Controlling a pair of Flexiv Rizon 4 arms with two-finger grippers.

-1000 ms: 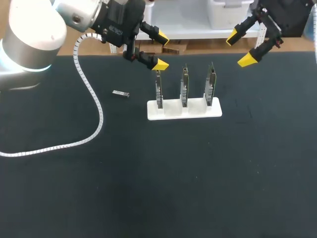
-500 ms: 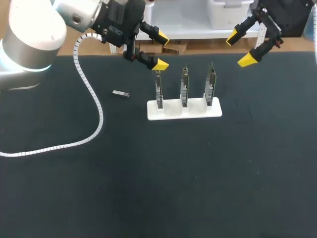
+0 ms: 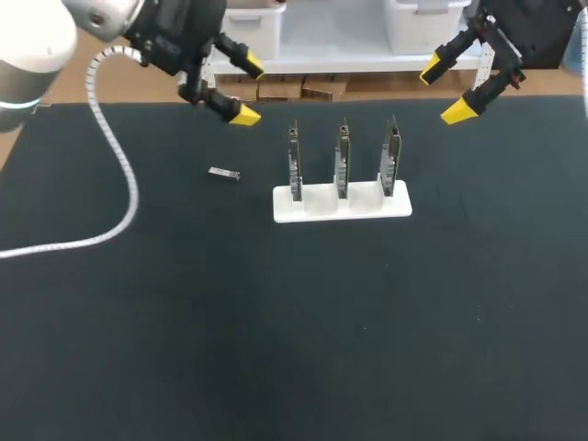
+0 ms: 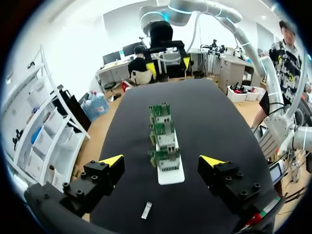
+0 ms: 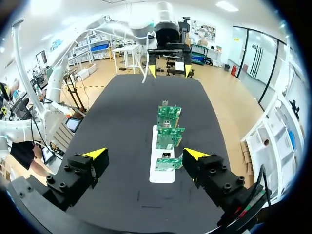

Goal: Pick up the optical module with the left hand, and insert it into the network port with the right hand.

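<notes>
Left gripper [image 3: 246,91] shifted left, nearer optical module [image 3: 224,174] | right gripper [image 3: 445,90] unmoved | both jaws wide, empty

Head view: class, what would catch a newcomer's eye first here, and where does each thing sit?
A white rectangular stand holding three upright green circuit boards in a row sits toward the far middle of the black table. A small silver metal optical module lies alone to its left. Near the far edge, the left gripper and right gripper hang open, yellow-tipped and empty.
</notes>
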